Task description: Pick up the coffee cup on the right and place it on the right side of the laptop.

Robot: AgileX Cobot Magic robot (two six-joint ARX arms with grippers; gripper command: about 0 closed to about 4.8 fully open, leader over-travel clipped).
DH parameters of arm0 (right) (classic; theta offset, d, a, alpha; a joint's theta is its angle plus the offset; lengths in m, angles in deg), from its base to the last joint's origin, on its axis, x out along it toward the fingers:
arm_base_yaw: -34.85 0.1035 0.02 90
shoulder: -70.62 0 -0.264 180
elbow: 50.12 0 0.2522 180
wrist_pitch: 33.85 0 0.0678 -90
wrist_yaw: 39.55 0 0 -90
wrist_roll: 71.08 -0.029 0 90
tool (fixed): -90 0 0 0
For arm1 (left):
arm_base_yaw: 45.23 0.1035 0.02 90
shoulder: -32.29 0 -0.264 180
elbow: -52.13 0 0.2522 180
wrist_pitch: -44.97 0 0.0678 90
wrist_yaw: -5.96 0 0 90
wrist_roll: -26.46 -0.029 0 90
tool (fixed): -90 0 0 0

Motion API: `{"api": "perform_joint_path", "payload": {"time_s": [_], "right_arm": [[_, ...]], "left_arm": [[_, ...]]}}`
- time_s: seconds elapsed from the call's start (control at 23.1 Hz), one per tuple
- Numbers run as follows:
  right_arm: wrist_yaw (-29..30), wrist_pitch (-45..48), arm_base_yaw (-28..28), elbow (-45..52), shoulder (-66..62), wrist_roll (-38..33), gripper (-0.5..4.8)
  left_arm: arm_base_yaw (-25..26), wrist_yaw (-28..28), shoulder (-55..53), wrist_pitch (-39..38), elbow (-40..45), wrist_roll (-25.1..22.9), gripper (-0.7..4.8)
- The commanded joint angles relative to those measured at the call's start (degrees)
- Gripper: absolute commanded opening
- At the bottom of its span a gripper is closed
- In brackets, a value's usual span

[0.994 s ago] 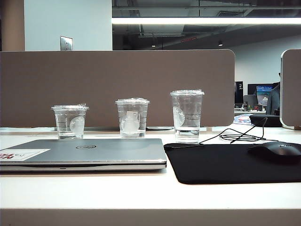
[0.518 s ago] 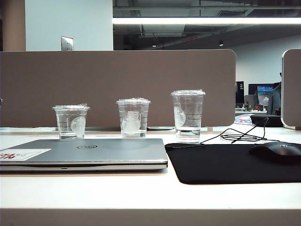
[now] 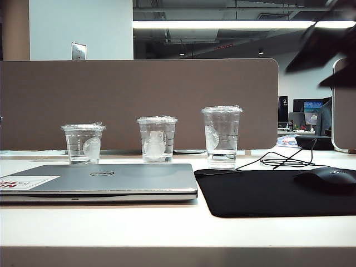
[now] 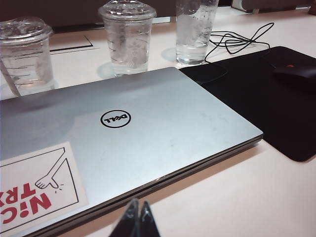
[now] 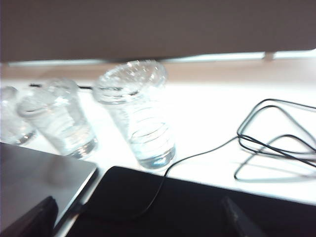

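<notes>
The coffee cup (image 3: 221, 136), the tallest clear lidded cup, stands upright behind the gap between the laptop (image 3: 111, 181) and the black mouse pad (image 3: 278, 192). It also shows in the left wrist view (image 4: 195, 29) and the right wrist view (image 5: 136, 113). My right gripper (image 3: 325, 50) is a dark blur high at the top right, far above the table. In its wrist view the gripper (image 5: 137, 201) is open, fingers (image 5: 34, 217) spread wide, over the mouse pad and short of the cup. My left gripper (image 4: 138, 217) is shut and empty, just off the closed laptop's (image 4: 138, 133) front edge.
Two shorter clear cups (image 3: 83, 143) (image 3: 157, 139) stand behind the laptop. A black mouse (image 3: 328, 179) lies on the pad, its looped cable (image 3: 286, 161) trailing right of the coffee cup. A brown partition (image 3: 139, 94) closes the back of the desk.
The right arm has swung into the exterior view at the top right, blurred by motion. The cups, laptop and mouse have not moved.
</notes>
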Motion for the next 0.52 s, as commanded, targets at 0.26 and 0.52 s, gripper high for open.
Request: {"api": "perform_joint_path", "payload": {"time_s": [0.26,0.52], "right_arm": [[2.86,12.13,5.84,-16.79,-30.45,11.89,4.79],[3.69,13.57,7.5,-23.08,-41.05,12.79,4.79]], "left_arm": [[0.07,0.11,0.0,-0.15,-0.17,-0.24,-0.05],[0.07,0.11,0.0,-0.13,-0.15,-0.24,-0.05]]}}
